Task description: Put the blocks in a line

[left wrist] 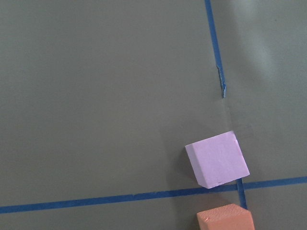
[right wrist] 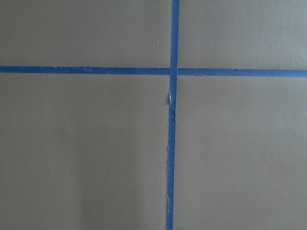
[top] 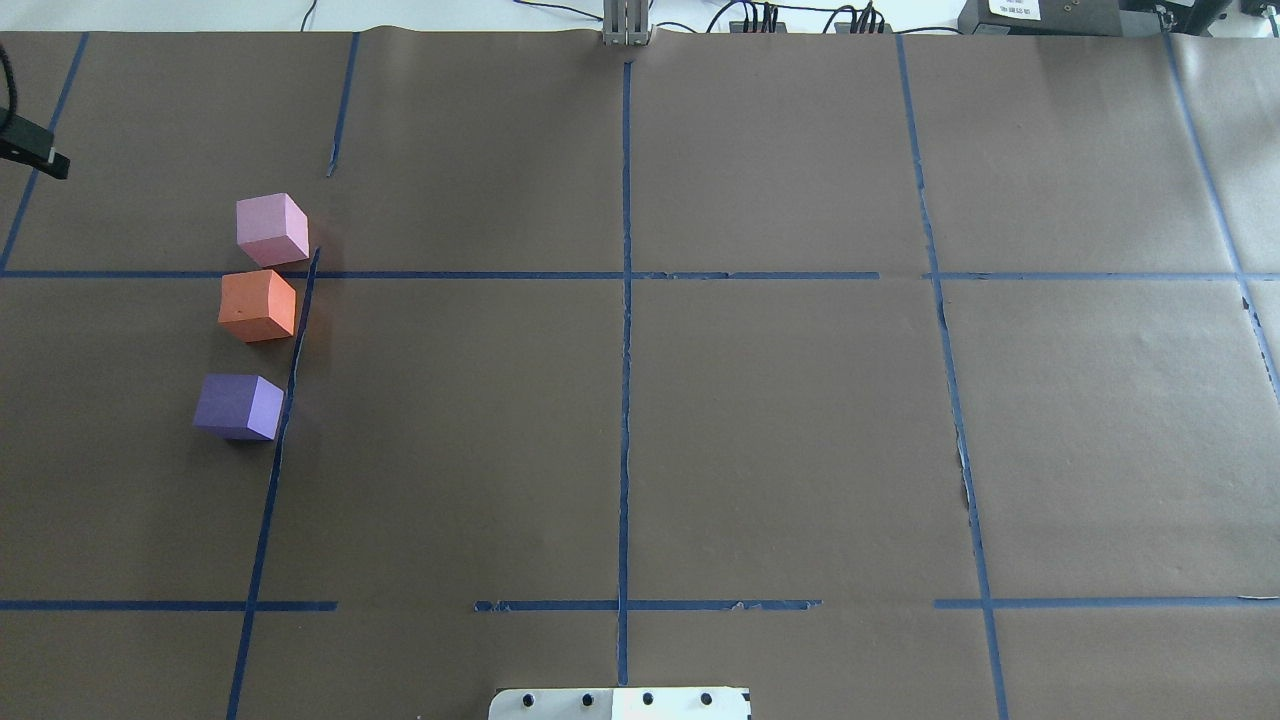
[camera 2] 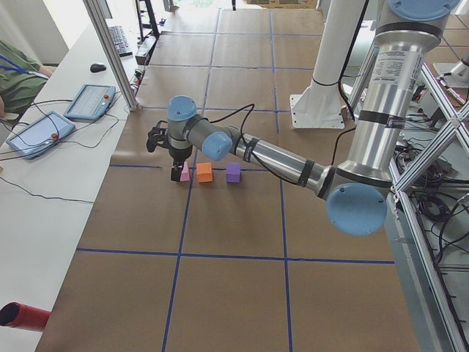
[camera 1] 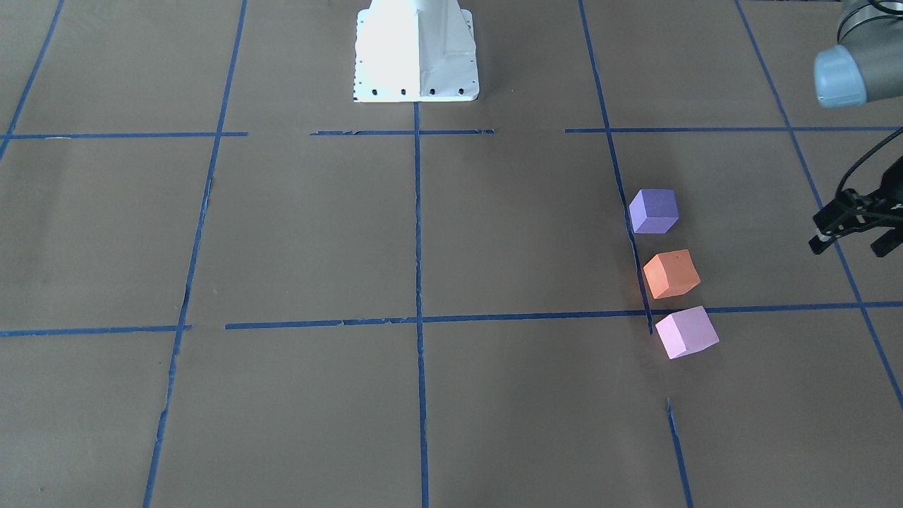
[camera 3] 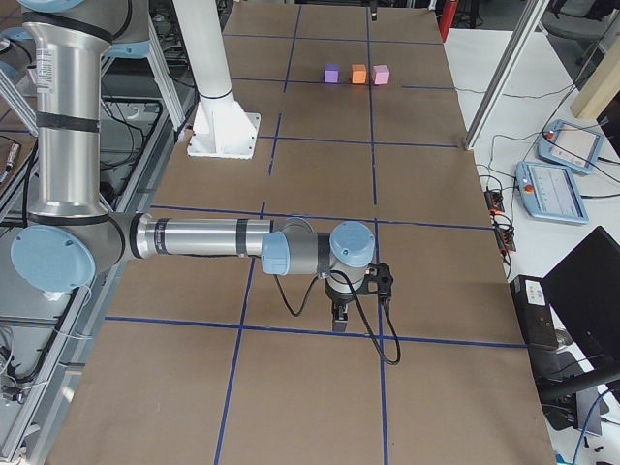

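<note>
Blocks lined up, roughly, beside a blue tape strip [top: 271, 480] on the robot's left half of the bench [top: 780, 430]: violet block [camera 1: 654, 210] nearest the robot's base, orange block [camera 1: 671, 273] in the middle, pink block [camera 1: 686, 331] farthest out. Orange and pink close together yet apart, violet set off by a wider gap, each turned a little differently. Left claw [camera 1: 852, 242] spread and empty, hanging off to the outer side of the row, clear of all three. Right claw [camera 3: 339, 315] well away toward the other end of the bench, caught only by a side camera, so cannot tell whether spread or pressed together. Judged close to done, with only spacing and squareness worth tidying. Main hazard: any descent of the left claw for a touch-up. Light foam, likely to skid or tip at the slightest brush from a finger. Little room between orange and pink for a spread finger, hence a real chance of clipping the neighbour and breaking the row. Further risk from a low sideways sweep, bowling into all three at once. Best approached from straight above, or left alone.
</note>
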